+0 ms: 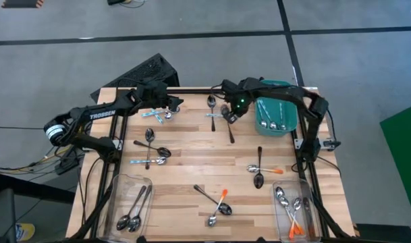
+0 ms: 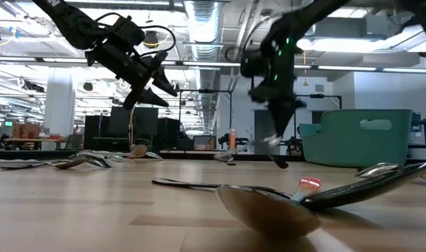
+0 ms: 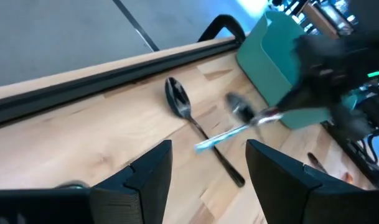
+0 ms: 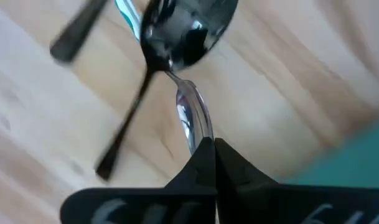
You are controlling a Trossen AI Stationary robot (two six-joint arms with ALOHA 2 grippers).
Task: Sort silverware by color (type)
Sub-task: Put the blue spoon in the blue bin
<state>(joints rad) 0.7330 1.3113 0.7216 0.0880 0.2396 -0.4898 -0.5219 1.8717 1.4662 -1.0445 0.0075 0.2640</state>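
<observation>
Right wrist view, right gripper (image 4: pixel 208 149) pinching spoon (image 4: pixel 192 118)

Two dark jointed arms, white TROSSEN lettering on the left arm (image 1: pixel 100 115), green light on the right arm (image 1: pixel 241 103), black cables

Spoons (image 1: pixel 222 202) lie scattered on the table, several binned.

Bare wood lies open at the table (image 1: pixel 192 177) centre. The teal tub (image 1: pixel 276 116) and scattered spoons (image 1: pixel 151 154) crowd the far side. Clear bins (image 1: pixel 129 202) block both near corners.
</observation>
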